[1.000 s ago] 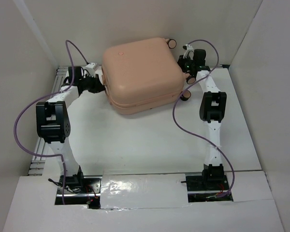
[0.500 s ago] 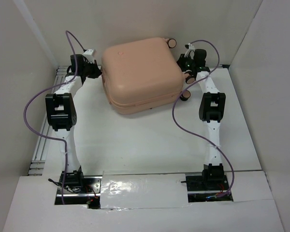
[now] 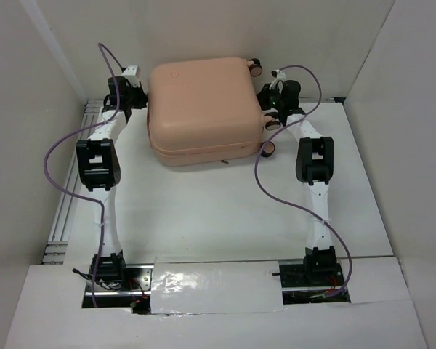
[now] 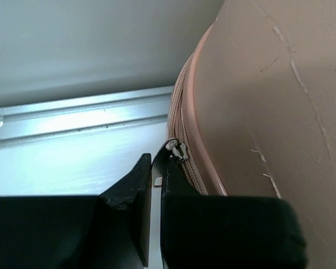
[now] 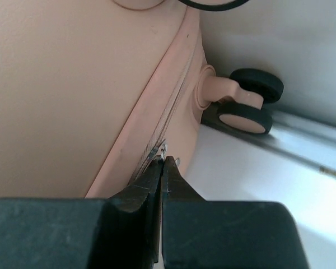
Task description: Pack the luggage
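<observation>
The luggage (image 3: pixel 203 102), a peach-pink hard-shell suitcase, lies shut flat at the back of the table, its wheels (image 3: pixel 256 65) on the right side. My left gripper (image 3: pixel 139 96) presses against its left side. In the left wrist view the left gripper (image 4: pixel 157 163) is shut on a thin metal zipper pull (image 4: pixel 176 150) at the seam. My right gripper (image 3: pixel 269 109) sits at the luggage's right side, between the wheels. Seen from the right wrist, the right gripper (image 5: pixel 163 159) is shut, its tips pinching a small metal zipper pull (image 5: pixel 164 149) on the zipper line.
White walls close in the table at the back and on both sides. An aluminium rail (image 3: pixel 62 218) runs along the left edge, and another rail (image 4: pixel 73 117) runs behind the luggage. Purple cables (image 3: pixel 276 182) loop from both arms. A pink-and-black wheel (image 5: pixel 252 101) stands beside the right gripper.
The luggage has swung and slid left, now sitting squarer to the back wall. The left gripper moved back along its left side; the right gripper followed leftward.
</observation>
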### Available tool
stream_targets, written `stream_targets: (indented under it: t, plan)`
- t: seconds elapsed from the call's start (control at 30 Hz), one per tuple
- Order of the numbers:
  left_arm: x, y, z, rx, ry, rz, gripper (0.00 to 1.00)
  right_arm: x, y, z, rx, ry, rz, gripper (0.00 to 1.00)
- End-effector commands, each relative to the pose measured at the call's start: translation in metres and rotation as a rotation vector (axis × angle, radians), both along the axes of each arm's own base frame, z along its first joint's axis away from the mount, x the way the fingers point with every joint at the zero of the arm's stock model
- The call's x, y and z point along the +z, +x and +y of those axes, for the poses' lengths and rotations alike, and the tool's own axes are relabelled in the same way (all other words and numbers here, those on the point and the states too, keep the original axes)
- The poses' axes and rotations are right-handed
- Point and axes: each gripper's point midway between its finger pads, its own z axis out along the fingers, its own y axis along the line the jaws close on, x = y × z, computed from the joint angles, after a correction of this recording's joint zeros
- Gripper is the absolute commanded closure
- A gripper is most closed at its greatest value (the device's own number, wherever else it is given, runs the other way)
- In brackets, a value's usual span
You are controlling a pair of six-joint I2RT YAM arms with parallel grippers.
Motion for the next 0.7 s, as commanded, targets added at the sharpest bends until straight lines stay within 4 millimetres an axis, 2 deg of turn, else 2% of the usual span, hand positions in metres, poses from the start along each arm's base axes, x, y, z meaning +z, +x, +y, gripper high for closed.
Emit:
stream_targets:
  t: [0.0,0.03,0.07,0.1,0.13,0.17,0.2,0.23,0.27,0.3,0.33,0.37,0.4,0.47,0.5,0.53,0.57,0.6,0.63,0.67]
  plan:
    - [0.064,0.03,0.0,0.028,-0.027,-0.229,1.0,0.034,-0.008,0.024,-0.076,-0.017,-0.062,1.0]
    - [0.063,0.031,-0.002,0.011,-0.031,-0.231,1.0,0.042,-0.01,0.026,-0.091,-0.017,-0.085,1.0]
    - [0.055,0.034,-0.002,0.011,-0.031,-0.223,1.0,0.047,-0.021,0.029,-0.094,-0.02,-0.081,1.0]
    - [0.066,0.035,-0.004,0.003,-0.041,-0.243,1.0,0.057,-0.028,0.039,-0.08,-0.013,-0.117,1.0]
    - [0.058,0.037,-0.004,0.003,-0.041,-0.238,1.0,0.063,-0.033,0.037,-0.094,-0.005,-0.127,1.0]
    - [0.064,0.037,-0.011,-0.007,-0.042,-0.25,1.0,0.043,-0.048,0.043,-0.088,-0.014,-0.085,1.0]
    - [0.061,0.038,-0.013,-0.017,-0.044,-0.253,1.0,0.071,-0.057,0.05,-0.093,-0.005,-0.134,1.0]
    - [0.061,0.038,-0.013,-0.017,-0.044,-0.253,1.0,0.071,-0.063,0.047,-0.104,-0.022,-0.134,1.0]
    - [0.065,0.039,-0.013,-0.018,-0.043,-0.262,1.0,0.054,-0.077,0.052,-0.101,-0.034,-0.09,1.0]
    - [0.059,0.039,-0.014,-0.026,-0.046,-0.253,1.0,0.073,-0.085,0.05,-0.102,-0.027,-0.119,1.0]
    - [0.059,0.039,-0.021,-0.036,-0.047,-0.253,1.0,0.078,-0.092,0.055,-0.093,-0.023,-0.134,1.0]
    - [0.057,0.039,-0.021,-0.035,-0.048,-0.244,1.0,0.063,-0.11,0.054,-0.097,-0.036,-0.09,1.0]
    - [0.057,0.039,-0.021,-0.035,-0.048,-0.244,1.0,0.075,-0.111,0.054,-0.097,-0.031,-0.109,1.0]
    - [0.053,0.037,-0.029,-0.057,-0.044,-0.232,1.0,0.061,-0.12,0.05,-0.131,-0.054,-0.056,1.0]
    - [0.059,0.036,-0.029,-0.057,-0.044,-0.233,1.0,0.052,-0.122,0.047,-0.15,-0.066,-0.031,1.0]
    - [0.048,0.034,-0.029,-0.056,-0.045,-0.21,1.0,0.043,-0.119,0.034,-0.199,-0.086,0.006,1.0]
    - [0.051,0.032,-0.029,-0.056,-0.045,-0.212,1.0,0.039,-0.116,0.026,-0.215,-0.081,0.023,1.0]
    - [0.051,0.032,-0.029,-0.056,-0.045,-0.212,1.0,0.022,-0.108,0.007,-0.229,-0.073,0.055,1.0]
    - [0.051,0.032,-0.031,-0.066,-0.048,-0.212,1.0,0.013,-0.108,0.005,-0.185,-0.054,0.096,1.0]
    - [0.048,0.03,-0.033,-0.078,-0.052,-0.199,1.0,0.026,-0.097,0.001,-0.162,-0.036,0.069,1.0]
